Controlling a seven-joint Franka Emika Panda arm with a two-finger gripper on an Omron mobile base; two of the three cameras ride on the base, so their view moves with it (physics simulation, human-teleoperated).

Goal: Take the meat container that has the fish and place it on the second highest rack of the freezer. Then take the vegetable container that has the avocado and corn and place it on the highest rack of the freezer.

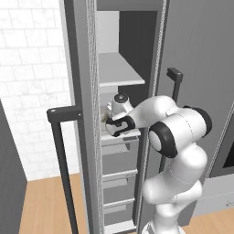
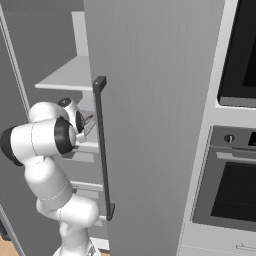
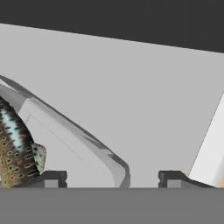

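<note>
The freezer [image 1: 82, 68] stands open, with my arm reaching onto its second highest rack [image 1: 119, 135]. The highest rack [image 1: 121, 73] above it is a bare light grey shelf, also visible in the right base view as the highest rack [image 2: 70, 75]. In the hand view the meat container [image 3: 78, 135] rests on the grey rack, and the speckled fish [image 3: 13, 153] lies in it at the left. My gripper [image 3: 112, 179] is open; its fingertips [image 3: 52, 179] stand wide apart on either side of the container's near corner, not pressing it. From the base, my gripper [image 1: 108, 117] sits just above that rack.
Grey drawers [image 1: 119, 164] fill the freezer below the racks. The open door's black bar handle [image 1: 61, 137] is at the left. A tall grey panel with a black handle [image 2: 102, 150] hides part of my hand, and a black wall oven [image 2: 232, 190] stands at the right.
</note>
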